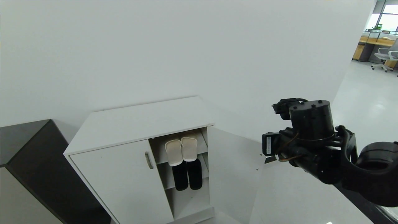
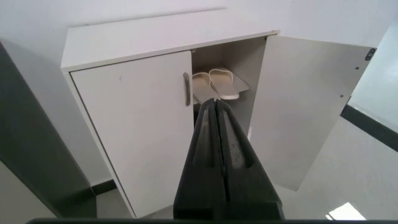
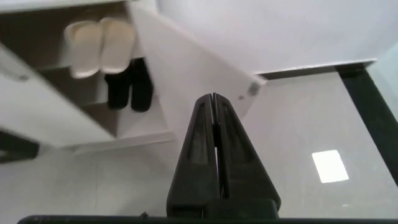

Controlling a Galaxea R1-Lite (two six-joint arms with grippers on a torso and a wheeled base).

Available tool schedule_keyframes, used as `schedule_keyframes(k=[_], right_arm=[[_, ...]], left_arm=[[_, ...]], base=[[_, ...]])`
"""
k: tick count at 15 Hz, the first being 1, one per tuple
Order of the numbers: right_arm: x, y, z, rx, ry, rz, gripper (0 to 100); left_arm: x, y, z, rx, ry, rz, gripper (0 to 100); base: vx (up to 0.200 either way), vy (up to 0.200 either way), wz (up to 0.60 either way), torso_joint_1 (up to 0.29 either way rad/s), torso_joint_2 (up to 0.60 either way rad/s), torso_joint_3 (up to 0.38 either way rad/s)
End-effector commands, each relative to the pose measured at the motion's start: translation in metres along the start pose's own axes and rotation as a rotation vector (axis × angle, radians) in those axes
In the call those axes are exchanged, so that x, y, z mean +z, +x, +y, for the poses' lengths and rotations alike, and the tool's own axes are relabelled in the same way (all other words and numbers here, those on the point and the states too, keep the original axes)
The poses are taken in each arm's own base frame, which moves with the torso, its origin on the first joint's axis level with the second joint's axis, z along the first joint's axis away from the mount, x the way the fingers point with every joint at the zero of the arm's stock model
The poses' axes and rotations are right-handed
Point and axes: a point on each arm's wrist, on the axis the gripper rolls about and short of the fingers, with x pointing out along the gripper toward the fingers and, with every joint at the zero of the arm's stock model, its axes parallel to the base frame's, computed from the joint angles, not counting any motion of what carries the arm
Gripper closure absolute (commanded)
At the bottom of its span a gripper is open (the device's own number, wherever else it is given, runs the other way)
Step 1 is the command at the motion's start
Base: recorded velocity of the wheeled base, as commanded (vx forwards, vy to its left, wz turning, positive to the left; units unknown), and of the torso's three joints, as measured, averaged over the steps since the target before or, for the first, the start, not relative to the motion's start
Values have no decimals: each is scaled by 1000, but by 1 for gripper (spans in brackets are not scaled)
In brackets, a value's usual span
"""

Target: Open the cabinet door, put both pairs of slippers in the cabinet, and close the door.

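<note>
Left gripper (image 2: pixel 216 107) first: its two fingers are pressed flat together with nothing between them, so it's holding zilch. It hangs in front of the cabinet (image 1: pixel 140 121), lined up roughly with the inner edge of the closed door (image 1: pixel 124 180), just below that door's little metal handle (image 1: pixel 149 160).

Right gripper (image 3: pixel 213 99) is the same deal, fingers squeezed together and empty. It sits out to the right of the cabinet, pointing down toward the floor (image 1: pixel 295 199) near the far edge of the open door (image 1: pixel 231 174). That door is swung well out, and in the head view it stands between the right arm (image 1: pixel 311 140) and the shelves.

Both pairs are inside the right half of the cabinet. The white slippers (image 1: pixel 181 151) lie side by side on the top shelf, poking a bit past its front edge. The black slippers (image 1: pixel 187 175) are right underneath on the next shelf, also side by side, and they stick out too. The closed door covers the whole left half.

Around it: a plain white wall (image 1: pixel 186 46) behind, and a dark unit (image 1: pixel 37 155) close against the cabinet's left side; I can't tell if they touch. Way off in the back right there's an office chair (image 1: pixel 387 56) by a desk (image 1: pixel 373 40).
</note>
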Motion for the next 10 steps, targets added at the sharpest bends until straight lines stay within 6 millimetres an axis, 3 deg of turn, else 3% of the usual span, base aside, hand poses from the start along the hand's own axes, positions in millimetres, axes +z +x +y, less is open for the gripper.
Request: schedule_keyframes(k=[1, 4, 10], right_arm=[[3, 21, -5, -41, 11, 5, 100], [5, 38, -8, -53, 26, 7, 100], [8, 92, -18, -87, 58, 8, 100]], left_arm=[[0, 0, 0, 0, 0, 1, 100], [0, 0, 0, 0, 0, 1, 100], [0, 0, 0, 1, 0, 1, 100]], base=[[-200, 0, 0, 12, 2, -7], [-200, 0, 0, -1, 6, 2], [0, 0, 0, 0, 0, 0]])
